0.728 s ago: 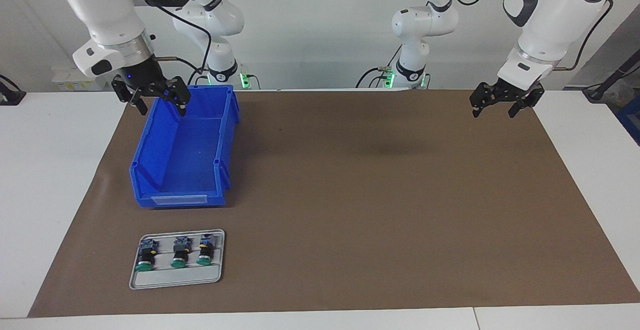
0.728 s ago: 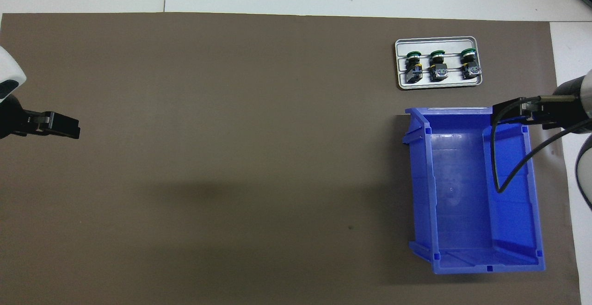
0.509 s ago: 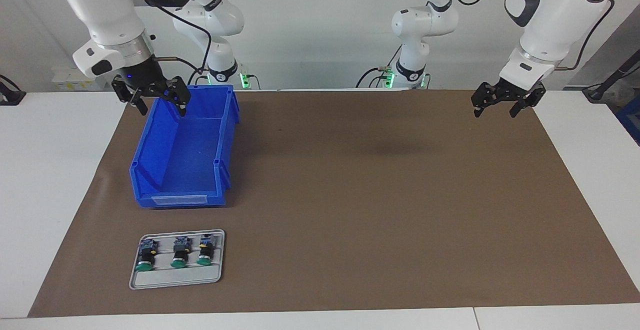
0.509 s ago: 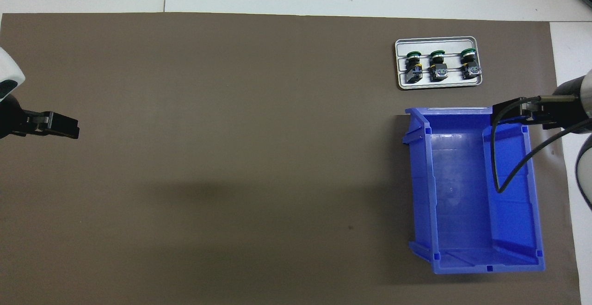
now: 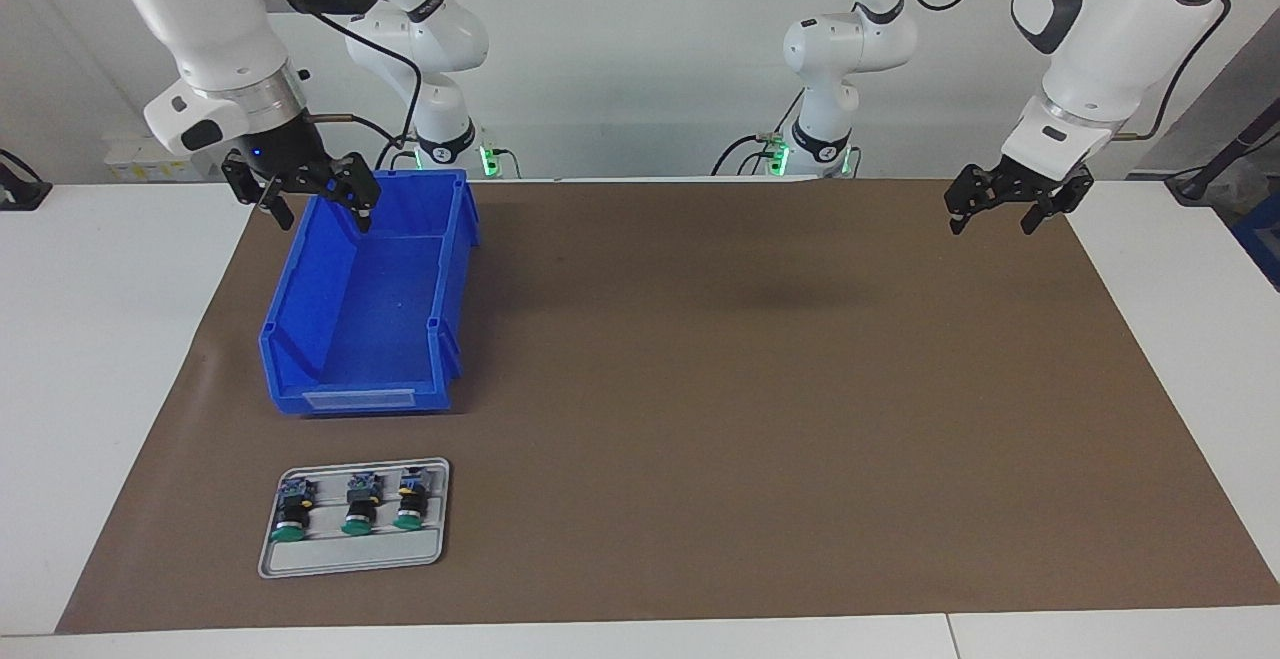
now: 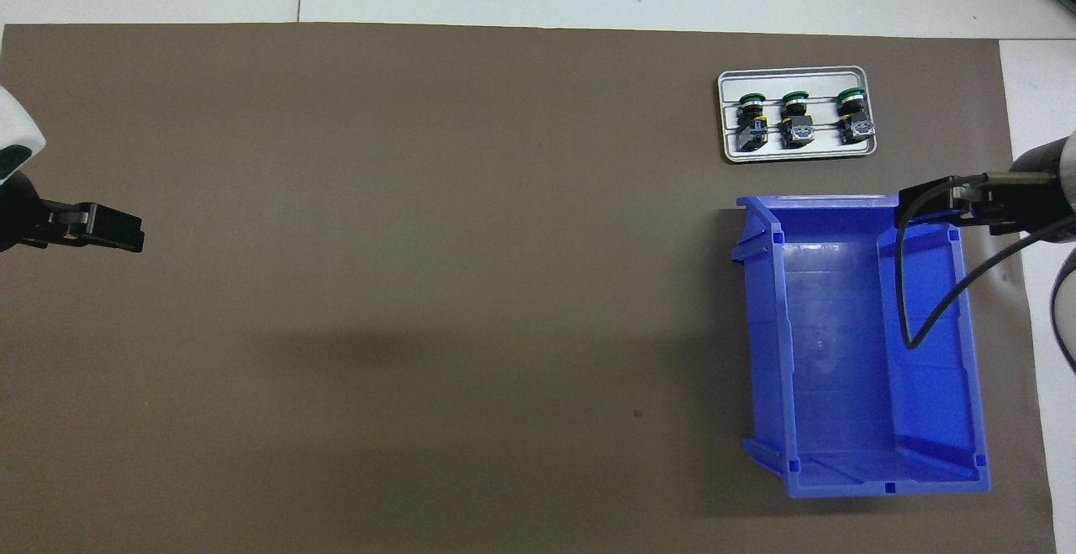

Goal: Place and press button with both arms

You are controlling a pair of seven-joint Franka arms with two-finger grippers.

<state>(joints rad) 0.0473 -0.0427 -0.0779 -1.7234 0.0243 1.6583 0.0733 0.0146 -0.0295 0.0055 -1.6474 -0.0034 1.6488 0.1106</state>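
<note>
— Right gripper [image 5: 315, 204]? Open, empty, up over the tray-side end of the blue bin [image 5: 365, 339].

— And outward from there? Bin bare inside; past its label end, farther from the robots, the grey tray [image 5: 352, 561] with three green-capped buttons lying side by side: first [image 5: 291, 512], second [image 5: 360, 506], third [image 5: 411, 503].

— Left gripper [image 5: 1010, 209]? Open too, holding nothing, hanging over the brown mat [image 5: 760, 389] at the left arm's end of the table, well apart from tray and bin (waiting, by the look of it).

— So, progress? None to speak of, judging by the layout. All three buttons on the tray, none lifted, none placed, none pressed. Everything left: picking one, setting it down, then pressing the cap.

— Likely first mover? Probably the right gripper, being on the tray's end of the table.
</note>
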